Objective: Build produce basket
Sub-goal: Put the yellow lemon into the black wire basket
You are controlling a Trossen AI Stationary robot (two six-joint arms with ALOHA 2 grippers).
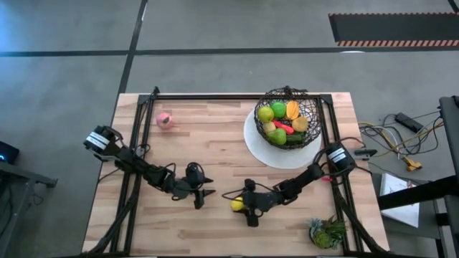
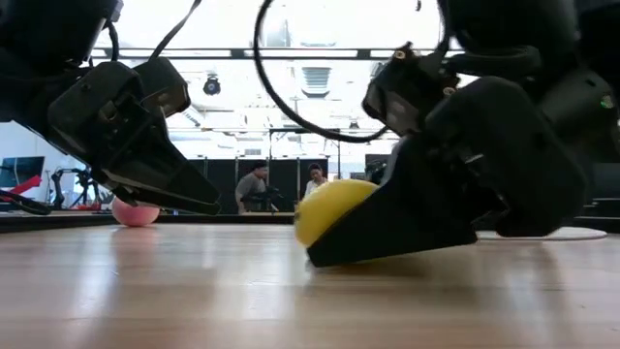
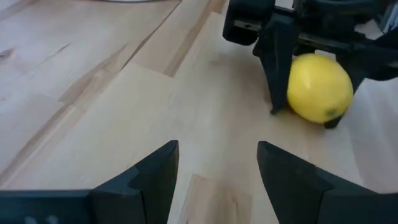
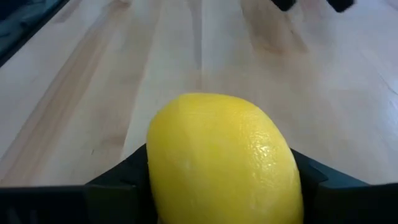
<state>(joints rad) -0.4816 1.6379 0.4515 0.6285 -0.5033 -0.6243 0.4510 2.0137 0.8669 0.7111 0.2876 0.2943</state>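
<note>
The right gripper (image 1: 239, 206) was down at table level with a yellow lemon (image 1: 237, 205) lodged between its two fingers, and the right wrist view showed why that grip looked sound: a dark finger (image 4: 121, 177) sat flush against each flank of the fruit, which filled the gap between them. In the low view the lemon (image 2: 329, 208) rested on the wooden table (image 1: 215, 143), bulging out past the fingertips, so it appeared clamped but not yet lifted. That made sense for this step, since the fruit had to be secured before any carry.

The wire basket (image 1: 287, 115) stood well behind that gripper, up along its own arm, on the white plate (image 1: 252, 143). It already held several pieces: green, orange, red and yellow ones. From the look of it the job was well along, with the lemon next to go in.

A pink peach (image 1: 165, 120) lay alone, well away from both grippers, at the far side of the table, likely one of the last pieces outstanding.

The left gripper (image 1: 200, 195) waited just beside the lemon, pointing towards it. Its fingers (image 3: 149, 177) stood moderately parted with only bare wood between them; it held nothing. A leafy plant tuft (image 1: 328, 233) sat near the table's corner, clear of the work.
</note>
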